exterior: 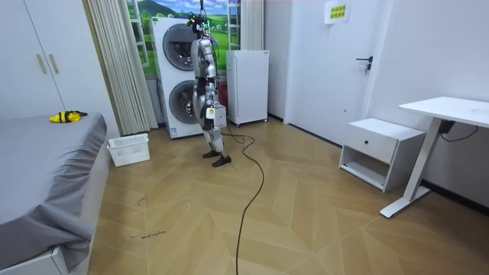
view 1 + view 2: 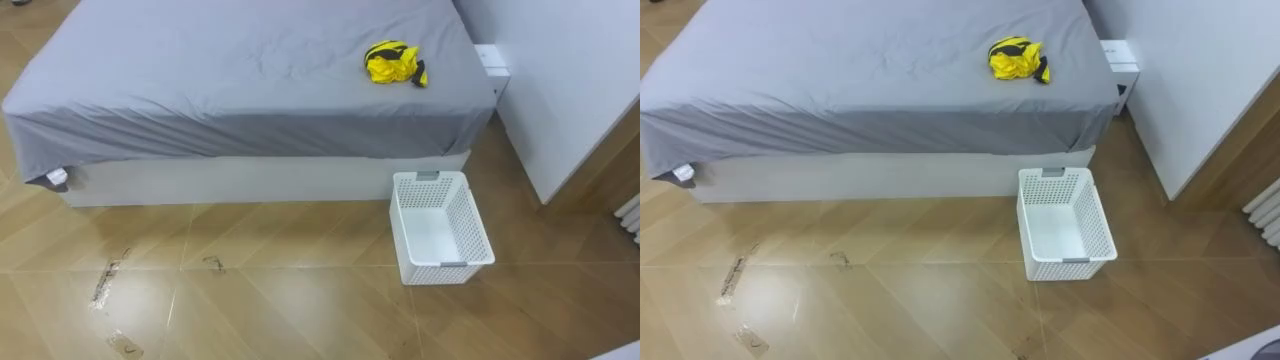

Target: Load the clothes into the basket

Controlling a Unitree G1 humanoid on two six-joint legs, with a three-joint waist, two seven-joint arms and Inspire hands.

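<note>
Lying on bed: clothes, hands distant

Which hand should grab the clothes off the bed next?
Right, probably. The clothes lie on the right part of the bed, and the basket stands right of centre too. The robot stands well off the bed, so it must walk closer first.

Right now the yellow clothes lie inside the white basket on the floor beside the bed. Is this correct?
No. The yellow clothes lie on the bed, as the left eye view shows; the white basket on the floor beside the bed is empty.
</note>
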